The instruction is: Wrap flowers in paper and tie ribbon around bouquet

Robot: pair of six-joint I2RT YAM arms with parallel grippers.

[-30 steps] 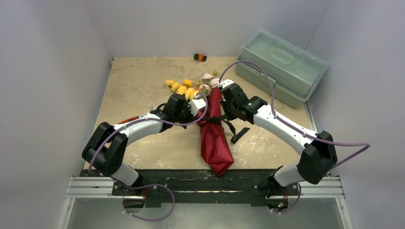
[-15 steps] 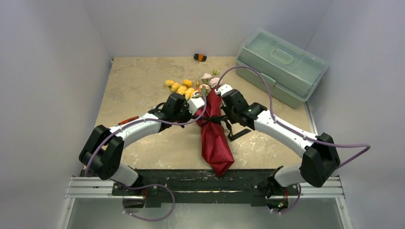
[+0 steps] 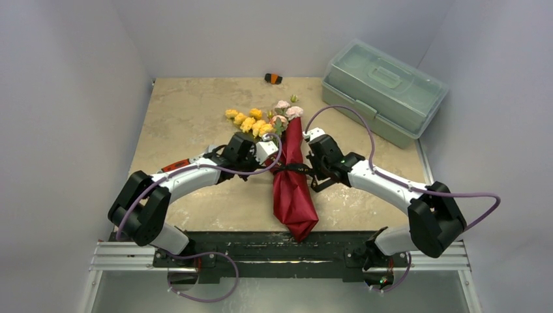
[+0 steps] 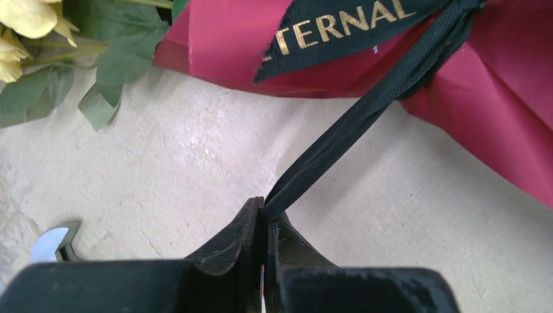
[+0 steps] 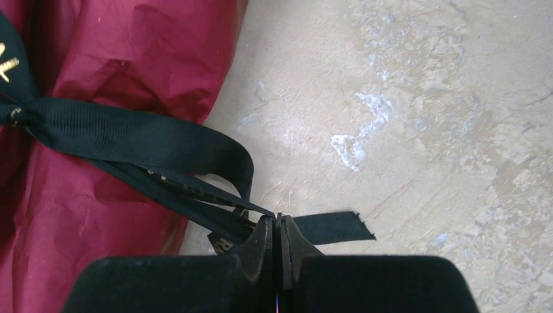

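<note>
The bouquet lies in the middle of the table: dark red paper (image 3: 291,195) in a long cone, with yellow and pink flowers (image 3: 261,121) at its far end. A black ribbon (image 3: 291,168) with gold lettering is tied round the cone's middle. My left gripper (image 3: 274,163) is just left of the knot, shut on a taut strand of ribbon (image 4: 365,111) beside the paper (image 4: 495,111). My right gripper (image 3: 314,175) is just right of the cone, shut on the ribbon (image 5: 130,130) near its cut end (image 5: 332,227). A loose loop hangs between it and the paper (image 5: 130,52).
A translucent green lidded box (image 3: 385,91) stands at the back right. A small orange and black object (image 3: 273,79) lies at the far edge. Grey walls close in the table on the left, right and back.
My right gripper has moved nearer along the cone, coming down closer to the table. The left gripper has shifted slightly nearer, and the band now sits lower on the cone.
</note>
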